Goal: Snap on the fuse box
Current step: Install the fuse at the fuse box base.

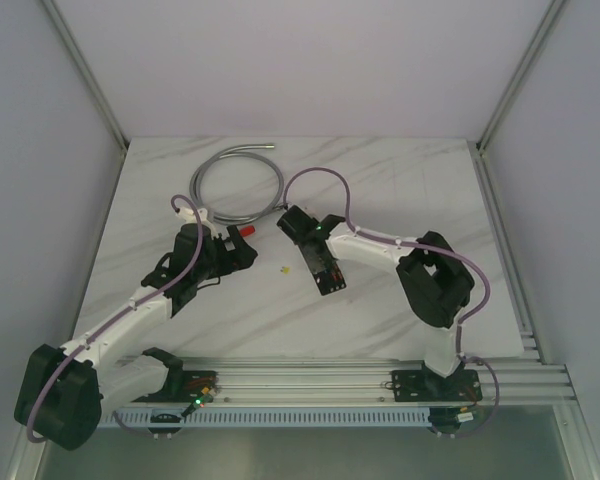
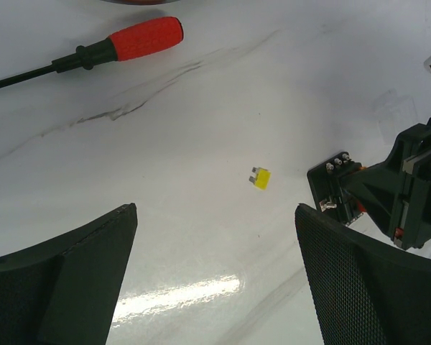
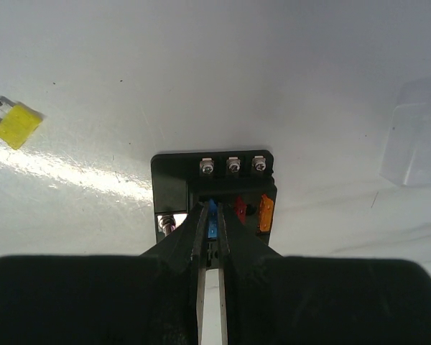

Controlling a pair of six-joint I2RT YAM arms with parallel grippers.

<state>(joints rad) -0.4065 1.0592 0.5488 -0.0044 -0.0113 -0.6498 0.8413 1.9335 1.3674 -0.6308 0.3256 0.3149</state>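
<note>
Right gripper [image 3: 212, 228]: pressed almost together, pinching a blue fuse [image 3: 212, 214] seated in the fuse box [image 3: 174, 183], which lies flat on the tabletop [image 3: 201, 72]. Left gripper [image 2: 215, 215]: spread wide, holding nothing. Yellow fuse [image 3: 16, 126] and clear cover [image 3: 416, 133]: loose, on opposite sides of the box.

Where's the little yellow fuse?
In the top view the yellow fuse lies on the table, mid-table, just left of the fuse box.

Right jaws hide part of the fuse box [image 3: 176, 180], and the screwdriver [image 2: 129, 41] is cropped
</note>
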